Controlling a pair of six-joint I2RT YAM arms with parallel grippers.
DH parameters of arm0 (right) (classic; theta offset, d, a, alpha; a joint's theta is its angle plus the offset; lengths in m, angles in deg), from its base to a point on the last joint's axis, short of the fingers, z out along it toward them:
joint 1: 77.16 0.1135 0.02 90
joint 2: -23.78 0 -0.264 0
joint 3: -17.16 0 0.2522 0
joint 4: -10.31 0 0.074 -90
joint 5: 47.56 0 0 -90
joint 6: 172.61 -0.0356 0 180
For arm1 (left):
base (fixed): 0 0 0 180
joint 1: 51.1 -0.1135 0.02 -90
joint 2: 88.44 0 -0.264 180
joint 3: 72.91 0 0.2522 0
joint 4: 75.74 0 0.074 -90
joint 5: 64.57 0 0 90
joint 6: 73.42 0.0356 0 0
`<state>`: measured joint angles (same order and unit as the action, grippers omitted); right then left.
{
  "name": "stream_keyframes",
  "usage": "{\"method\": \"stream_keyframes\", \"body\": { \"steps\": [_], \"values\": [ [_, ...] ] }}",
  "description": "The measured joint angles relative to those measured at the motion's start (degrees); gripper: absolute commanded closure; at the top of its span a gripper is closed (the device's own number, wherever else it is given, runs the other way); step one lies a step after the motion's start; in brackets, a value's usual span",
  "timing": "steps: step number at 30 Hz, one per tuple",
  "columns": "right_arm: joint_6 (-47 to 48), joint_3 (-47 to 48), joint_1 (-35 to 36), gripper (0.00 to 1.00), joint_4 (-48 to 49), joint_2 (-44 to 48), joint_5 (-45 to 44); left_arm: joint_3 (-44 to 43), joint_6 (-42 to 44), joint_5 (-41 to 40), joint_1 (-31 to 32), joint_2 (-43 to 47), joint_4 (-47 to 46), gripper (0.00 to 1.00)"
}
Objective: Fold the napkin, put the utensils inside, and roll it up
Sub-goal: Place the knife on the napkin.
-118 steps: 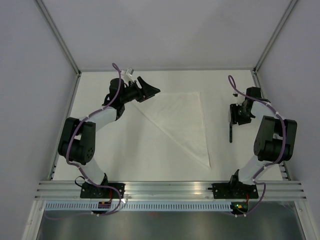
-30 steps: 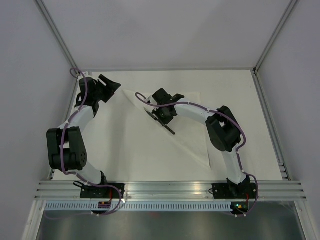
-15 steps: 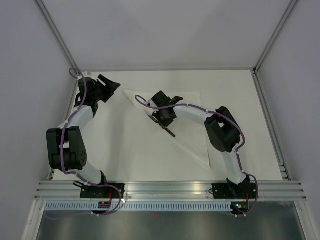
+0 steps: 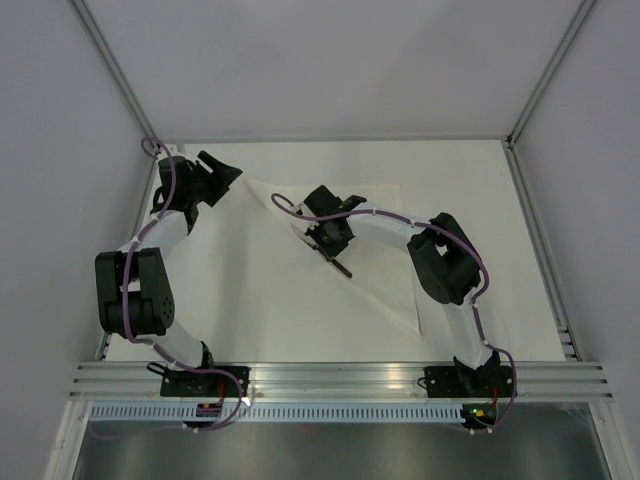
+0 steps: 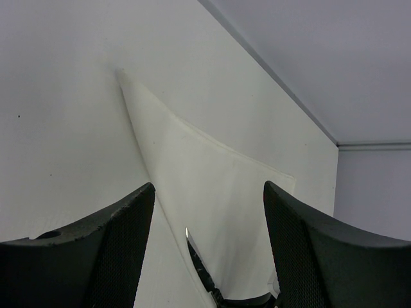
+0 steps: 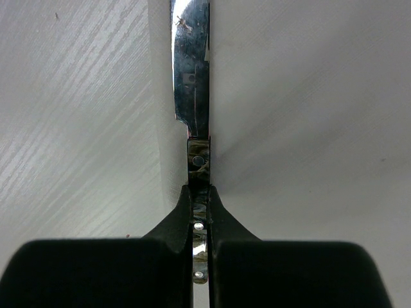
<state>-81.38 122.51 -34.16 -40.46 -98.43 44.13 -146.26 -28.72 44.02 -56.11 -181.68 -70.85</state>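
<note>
Knife (image 6: 191,64) pinched at the folded napkin's (image 4: 385,265) long edge.
At the far-left corner of the bench (image 4: 250,300), the left tool (image 5: 207,192) stands spread and holds nothing, just off the napkin's far-left tip. The napkin lies flat mid-bench, folded into a triangle. The right tool (image 6: 200,192) is pressed together on the knife's handle, with the blade lying along the napkin's diagonal edge.

The napkin (image 4: 375,240) lies on the counter (image 4: 250,300), from the middle toward the right, its slanted edge running from far left to near right. The knife (image 4: 340,264) sits in the right gripper (image 4: 324,243) along the far part of that edge, with napkin to one side and bare counter to the other. The left gripper (image 4: 225,166) is over the far left corner, just left of the napkin's far tip and apart from it.
</note>
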Motion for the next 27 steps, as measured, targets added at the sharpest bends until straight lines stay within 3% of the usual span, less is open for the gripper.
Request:
{"method": "stream_keyframes", "body": {
  "steps": [27],
  "values": [
    [0.0, -0.07, -0.11, 1.0, 0.2, -0.04, 0.68, 0.0, -0.04, 0.9, 0.0, -7.23, -4.15, 0.23]
  ]
}}
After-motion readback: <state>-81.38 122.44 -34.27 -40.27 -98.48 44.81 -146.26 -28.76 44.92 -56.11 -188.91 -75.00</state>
